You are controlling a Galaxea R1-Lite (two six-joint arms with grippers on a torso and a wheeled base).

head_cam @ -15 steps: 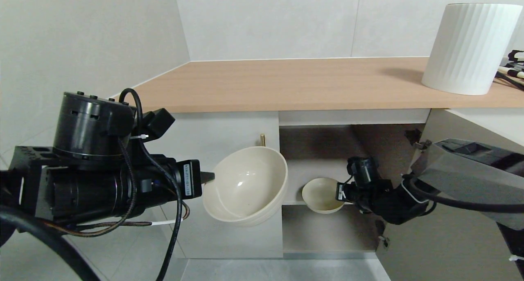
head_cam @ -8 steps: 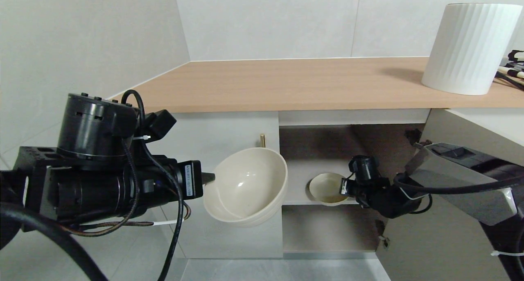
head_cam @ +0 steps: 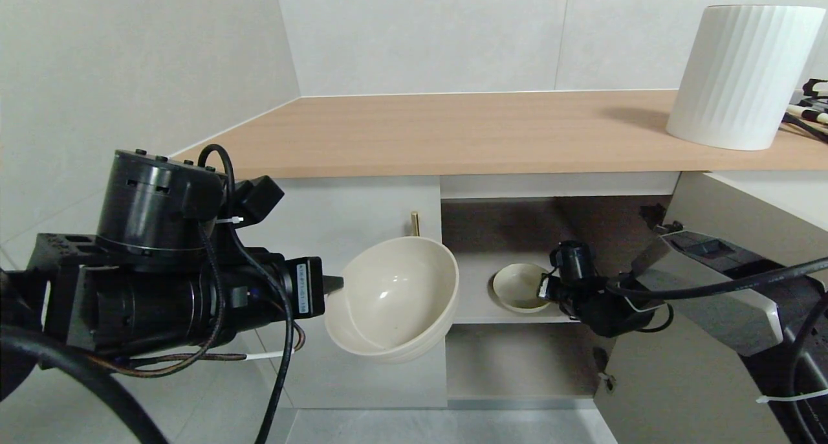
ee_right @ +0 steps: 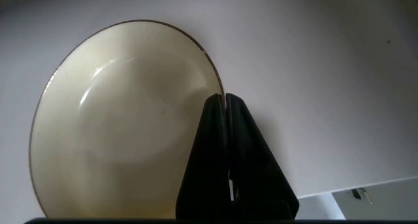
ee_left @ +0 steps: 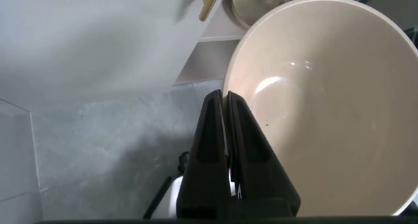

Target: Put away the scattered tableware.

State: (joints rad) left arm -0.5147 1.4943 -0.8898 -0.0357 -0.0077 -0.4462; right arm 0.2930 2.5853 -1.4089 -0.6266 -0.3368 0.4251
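Observation:
My left gripper [head_cam: 333, 283] is shut on the rim of a large cream bowl [head_cam: 394, 298], held in the air tilted on its side in front of the closed cabinet door. The left wrist view has the same bowl [ee_left: 326, 100] clamped between that gripper's [ee_left: 225, 103] black fingers. Inside the open cabinet, my right gripper [head_cam: 543, 288] is shut on the rim of a small cream bowl [head_cam: 517, 287], which sits low over the white shelf [head_cam: 475, 295]. The right wrist view has this small bowl [ee_right: 124, 119] gripped at its edge by the right gripper [ee_right: 226, 100].
A brass handle [head_cam: 414, 222] sticks up on the closed left door [head_cam: 362, 211]. The wooden countertop [head_cam: 466, 133] above carries a tall white ribbed container [head_cam: 740, 75] and some utensils [head_cam: 808, 111] at the far right. A lower cabinet compartment [head_cam: 517, 360] lies under the shelf.
My right arm has carried the small bowl deeper into the cabinet, over the shelf. The left arm with the large bowl has shifted slightly right.

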